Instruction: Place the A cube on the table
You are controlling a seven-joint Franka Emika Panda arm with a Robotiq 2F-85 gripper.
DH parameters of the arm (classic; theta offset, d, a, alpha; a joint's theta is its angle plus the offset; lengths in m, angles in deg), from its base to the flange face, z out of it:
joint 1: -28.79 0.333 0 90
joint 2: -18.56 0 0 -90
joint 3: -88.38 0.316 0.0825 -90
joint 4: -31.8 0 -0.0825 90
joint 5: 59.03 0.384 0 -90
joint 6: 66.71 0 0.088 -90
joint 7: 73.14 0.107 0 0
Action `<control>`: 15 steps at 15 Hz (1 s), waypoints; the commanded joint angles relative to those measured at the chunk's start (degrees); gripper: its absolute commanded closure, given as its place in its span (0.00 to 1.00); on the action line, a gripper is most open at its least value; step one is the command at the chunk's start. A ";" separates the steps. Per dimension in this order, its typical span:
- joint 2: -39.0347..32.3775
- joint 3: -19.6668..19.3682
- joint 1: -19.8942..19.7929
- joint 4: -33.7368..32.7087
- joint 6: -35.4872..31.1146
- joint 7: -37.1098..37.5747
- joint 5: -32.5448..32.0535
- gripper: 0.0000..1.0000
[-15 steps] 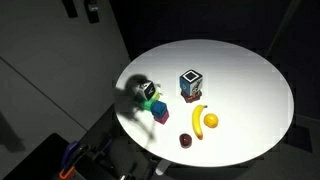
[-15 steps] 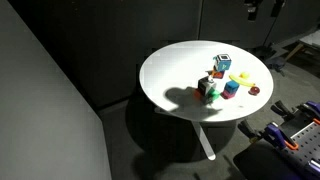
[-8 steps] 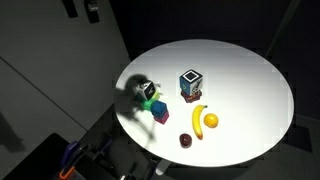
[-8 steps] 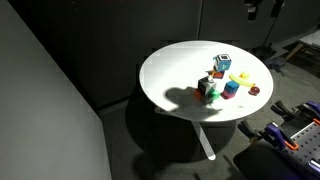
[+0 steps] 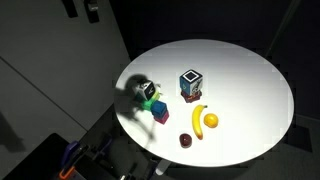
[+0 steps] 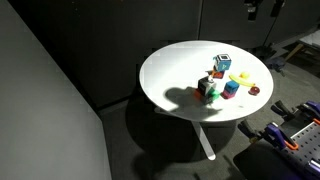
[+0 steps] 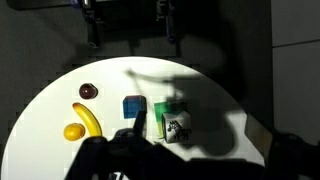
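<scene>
The A cube is a small whitish cube with black marks. It appears to rest on a green block near the table edge, and shows in both exterior views. The round white table carries everything. My gripper is open and empty, high above the table and far from the cube. Only its dark fingers show at the top edge of both exterior views.
A larger white cube with dark edges sits on an orange block. A blue and magenta block stands beside the green one. A banana, a yellow fruit and a dark red fruit lie nearby.
</scene>
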 commanded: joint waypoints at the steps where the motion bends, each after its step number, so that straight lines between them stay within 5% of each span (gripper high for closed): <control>1: -0.03 -0.23 0.23 -0.09 0.10 0.04 -0.07 0.00; 15: -7.68 0.72 0.50 -3.94 -5.21 1.15 -4.26 0.00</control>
